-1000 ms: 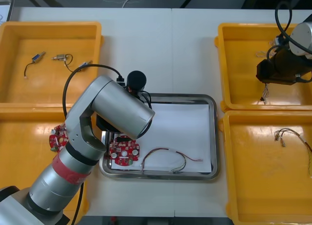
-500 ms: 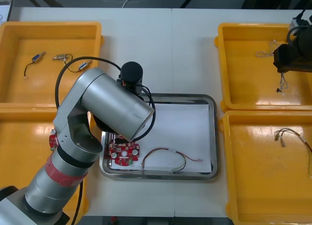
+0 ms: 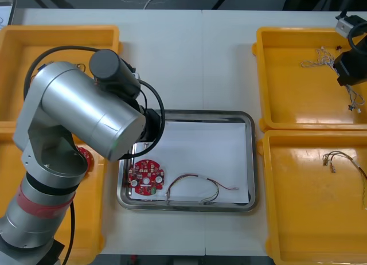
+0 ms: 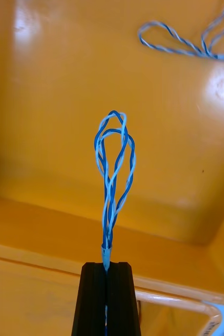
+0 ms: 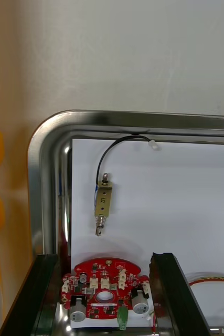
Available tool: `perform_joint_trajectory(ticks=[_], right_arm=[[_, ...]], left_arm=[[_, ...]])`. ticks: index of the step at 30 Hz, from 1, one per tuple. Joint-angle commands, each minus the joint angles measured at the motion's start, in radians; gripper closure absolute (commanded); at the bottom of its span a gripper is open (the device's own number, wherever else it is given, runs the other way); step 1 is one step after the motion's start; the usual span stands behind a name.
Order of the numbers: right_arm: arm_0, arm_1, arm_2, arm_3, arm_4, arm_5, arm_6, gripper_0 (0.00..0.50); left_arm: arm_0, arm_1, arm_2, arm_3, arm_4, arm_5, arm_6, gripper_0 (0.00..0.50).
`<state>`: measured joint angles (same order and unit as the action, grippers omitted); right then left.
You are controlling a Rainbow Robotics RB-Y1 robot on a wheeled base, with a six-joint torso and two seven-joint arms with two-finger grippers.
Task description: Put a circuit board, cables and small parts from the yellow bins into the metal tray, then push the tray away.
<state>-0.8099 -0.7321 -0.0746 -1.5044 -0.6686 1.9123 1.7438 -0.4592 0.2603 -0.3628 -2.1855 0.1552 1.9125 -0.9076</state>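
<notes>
Right pincer point(image 4: 107, 265) clamps twisted blue-and-white cable point(image 4: 112, 173); lift clear of yellow bin point(image 3: 287, 76) toward shiny metal tray point(image 3: 252, 162) (left pincer point(image 5: 104, 260) wide there).

My left arm point(image 3: 80, 113) is built of fat silver-grey cylinders, with a red band point(image 3: 40, 201) low down, a round black cap point(image 3: 106, 64) and a black arm cable point(image 3: 161, 113) alongside. My right arm point(image 3: 352, 70) ends in black. The left hand point(image 5: 104, 257) and right hand point(image 4: 106, 265) have blocky black fingers point(image 5: 167, 289).
</notes>
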Motion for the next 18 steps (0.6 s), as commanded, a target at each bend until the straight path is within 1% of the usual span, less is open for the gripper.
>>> perform_joint_trajectory(ticks=[1,4,5,6,7,10,11,12,13,18], right_arm=[[-0.003,0.022,-0.025,-0.132,-0.017,0.008,0.131,0.5],[0.005,0.054,0.004,-0.195,-0.031,0.008,0.212,0.5],[0.005,0.054,0.004,-0.195,-0.031,0.008,0.212,0.5],[0.006,0.068,0.029,-0.221,-0.034,0.008,0.247,0.5],[0.008,0.072,0.036,-0.229,-0.036,0.008,0.257,0.5],[0.008,0.094,0.09,-0.278,-0.043,0.008,0.315,0.5],[0.008,0.094,0.09,-0.278,-0.043,0.008,0.315,0.5],[0.008,0.1,0.118,-0.304,-0.048,0.008,0.341,0.5],[0.008,0.106,0.136,-0.321,-0.051,0.008,0.356,0.5],[0.008,0.131,0.214,-0.381,-0.072,0.008,0.365,0.5]], left_arm=[[-0.026,0.074,0.065,-0.065,0.053,0.007,-0.031,0.0],[-0.03,0.111,0.097,-0.071,0.081,0.007,-0.043,0.0],[-0.03,0.111,0.097,-0.071,0.081,0.007,-0.043,0.0],[-0.038,0.129,0.116,-0.071,0.101,0.007,-0.051,0.0],[-0.039,0.135,0.12,-0.071,0.109,0.007,-0.054,0.0],[-0.058,0.177,0.169,-0.071,0.172,0.007,-0.069,0.0],[-0.058,0.177,0.169,-0.071,0.172,0.007,-0.069,0.0],[-0.072,0.2,0.199,-0.069,0.21,0.007,-0.076,0.0],[-0.081,0.214,0.216,-0.069,0.233,0.007,-0.082,0.0],[-0.108,0.263,0.277,-0.06,0.313,0.007,-0.103,0.0]])
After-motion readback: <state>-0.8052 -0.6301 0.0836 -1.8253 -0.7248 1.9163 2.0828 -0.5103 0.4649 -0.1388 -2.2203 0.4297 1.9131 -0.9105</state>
